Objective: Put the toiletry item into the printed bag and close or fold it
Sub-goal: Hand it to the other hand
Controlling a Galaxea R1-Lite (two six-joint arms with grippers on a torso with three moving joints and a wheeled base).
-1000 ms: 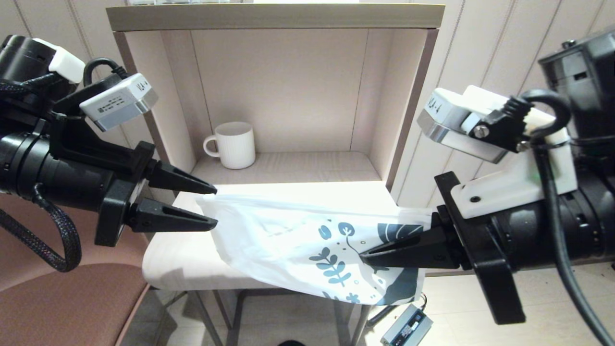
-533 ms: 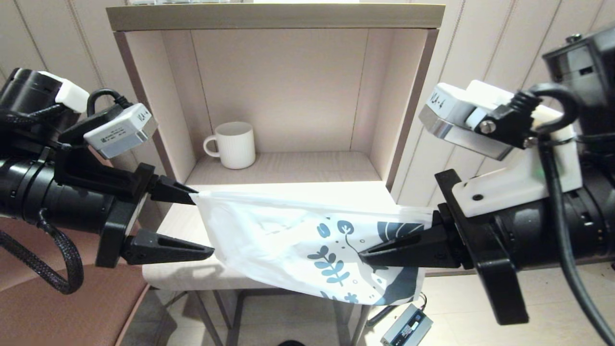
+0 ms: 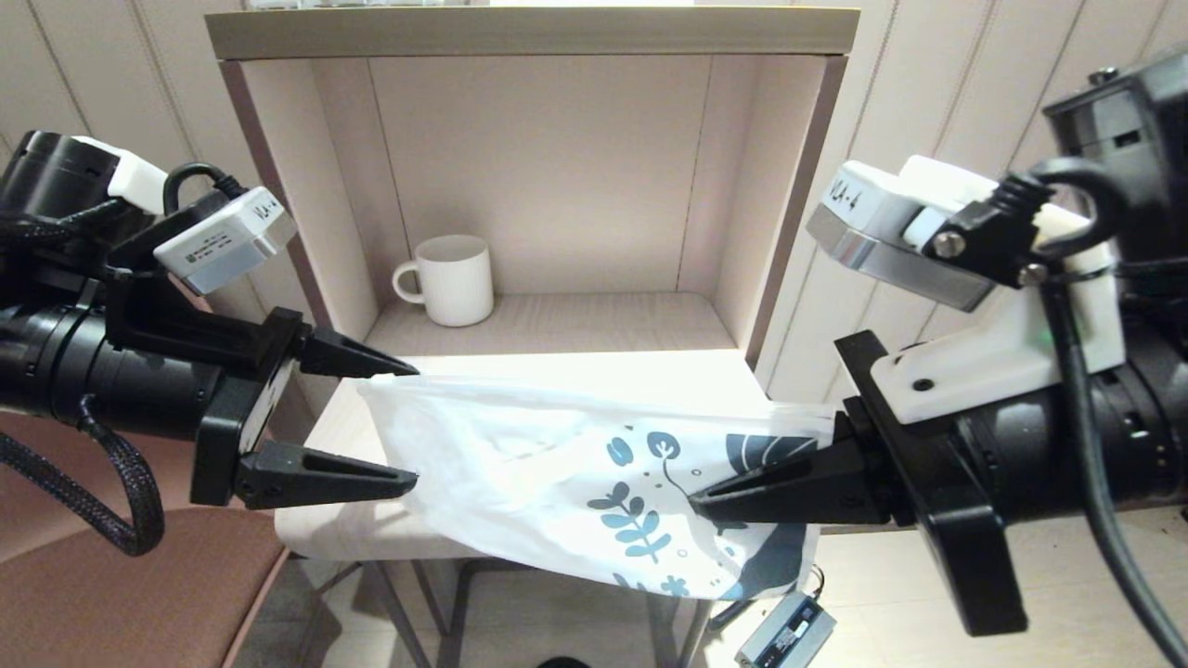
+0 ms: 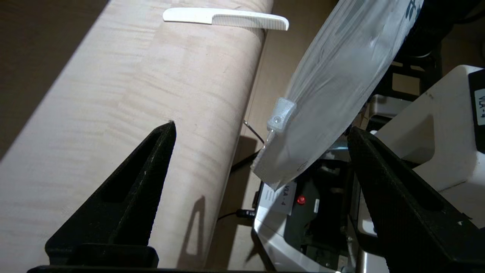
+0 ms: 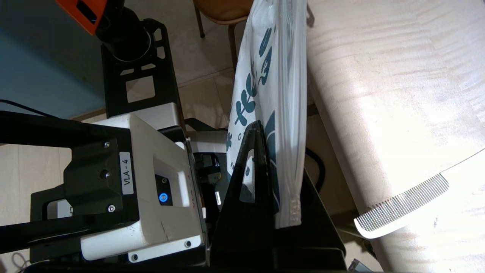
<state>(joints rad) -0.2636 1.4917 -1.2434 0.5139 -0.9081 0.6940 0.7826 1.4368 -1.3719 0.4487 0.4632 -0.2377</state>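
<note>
Pale panelled walls stand behind a light wooden tabletop [image 3: 353, 520] with an open cubby [image 3: 557, 186] at its back. Inside the cubby a white ribbed mug [image 3: 452, 279] stands upright near the left wall; nothing shows above its rim.

On the left, the left claw [image 3: 404, 427] reaches in level from the side, its two fingers spread wide apart. The upper fingertip sits at the top corner of the printed bag [image 3: 594, 473]; whether it touches I cannot tell. In the left wrist view the bag's end, with its white zip slider [image 4: 280, 115], hangs between the open fingers with clear space only on the left side.

The bag stretches across the front of the tabletop, hanging partly past the front edge, with its plain white end to the left and the blue leaf print to the right. What lies inside it cannot be made out.

On the right, the right claw [image 3: 705, 501] also comes in level, pinched together on the printed end of the bag.

The comb [image 5: 403, 206] lies flat on the tabletop outside the bag, its toothed end sticking out past the table edge.
</note>
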